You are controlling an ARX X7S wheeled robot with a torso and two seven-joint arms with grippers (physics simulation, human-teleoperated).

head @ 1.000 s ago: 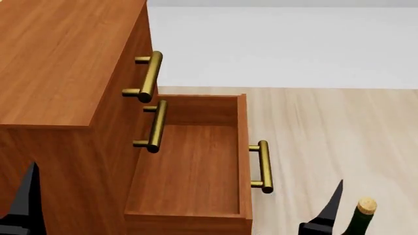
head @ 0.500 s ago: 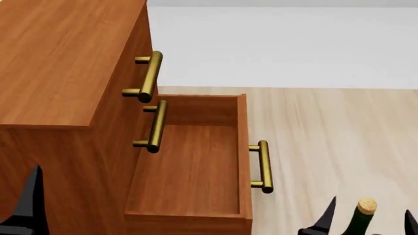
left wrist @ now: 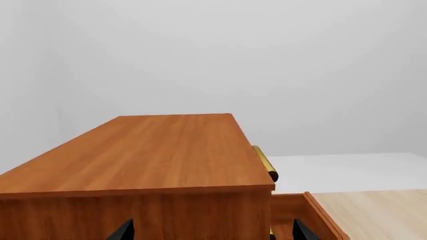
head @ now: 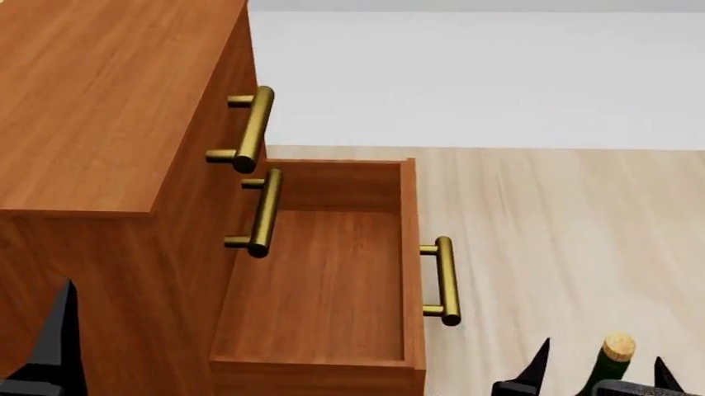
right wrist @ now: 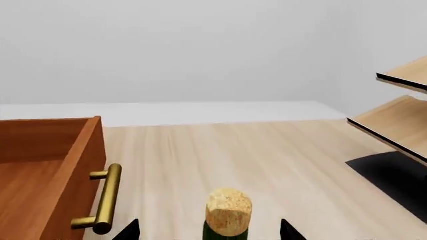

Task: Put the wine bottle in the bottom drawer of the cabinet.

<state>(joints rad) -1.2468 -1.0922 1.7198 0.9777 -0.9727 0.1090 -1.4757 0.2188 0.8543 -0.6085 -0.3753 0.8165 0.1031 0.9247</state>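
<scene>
Jaws of the right gripper have sunk over the last second and now straddle the bottle, one black tip on either side of its cork; whether they clamp the glass I cannot tell. That suggests the bottle is about to be grasped, and it sits right of the drawer, not over it. The pulled-out drawer holds nothing. Left gripper hangs open beside the cabinet.
</scene>
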